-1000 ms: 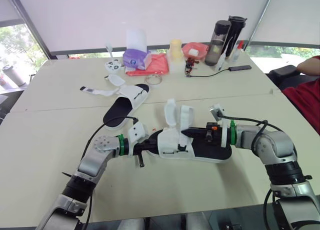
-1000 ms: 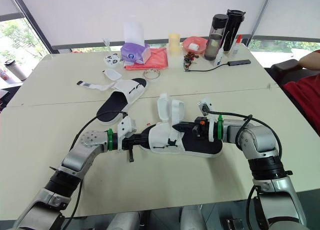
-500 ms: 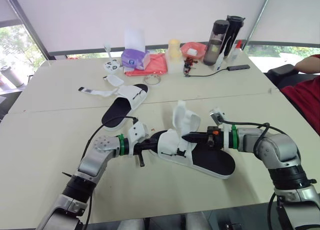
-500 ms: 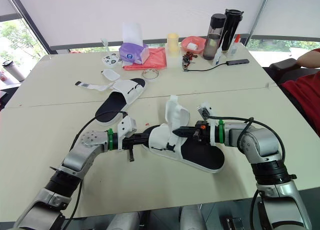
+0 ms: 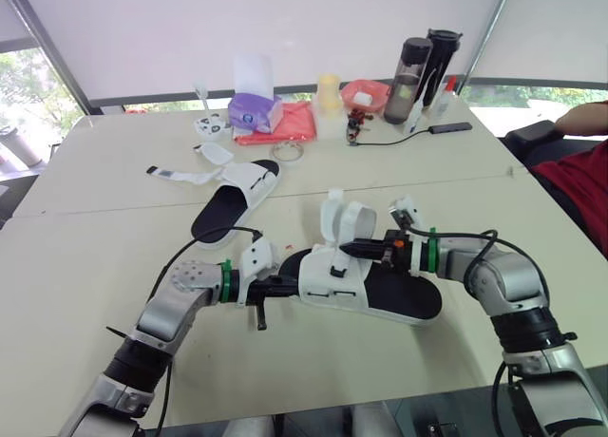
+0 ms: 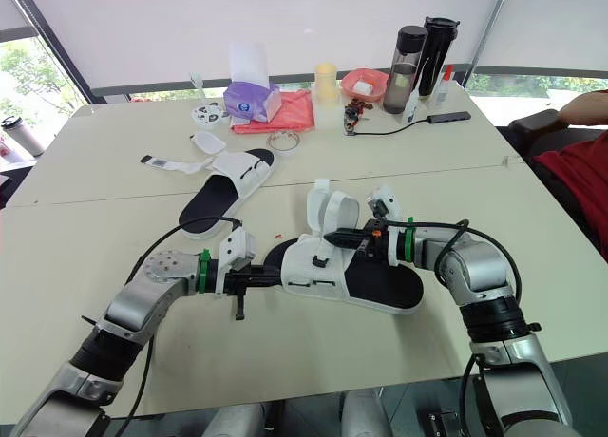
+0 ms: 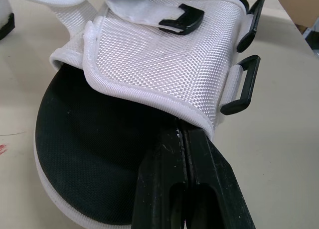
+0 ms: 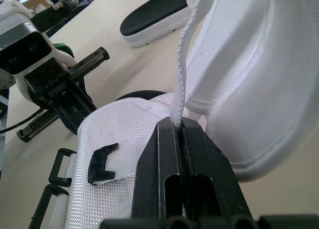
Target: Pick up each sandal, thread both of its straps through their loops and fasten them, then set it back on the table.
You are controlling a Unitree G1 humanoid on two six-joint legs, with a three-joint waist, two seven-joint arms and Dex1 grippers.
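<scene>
A white sandal with a black sole (image 5: 380, 294) lies on the table between my arms. Its two white straps (image 5: 340, 218) stand up loose. My left gripper (image 5: 288, 283) is shut on the toe-side edge of the white upper (image 7: 149, 55), beside the black loops (image 7: 244, 84). My right gripper (image 5: 348, 251) is shut on the edge of one strap (image 8: 239, 89) just above the upper. A second sandal (image 5: 233, 198) lies farther back on the left, its straps (image 5: 180, 175) spread open on the table.
Along the far edge stand a purple tissue box (image 5: 252, 111), a red cloth (image 5: 296, 122), a yellow cup (image 5: 329, 93), a red bowl (image 5: 366, 95), two dark bottles (image 5: 423, 66) and a cabled black device (image 5: 451, 127). A person's red sleeve (image 5: 579, 171) is at the right.
The sandal, tilted with its heel swung toward the front half a second ago, now lies flatter and straighter between my grippers. Both grippers keep their hold; the right one has drawn back slightly.
</scene>
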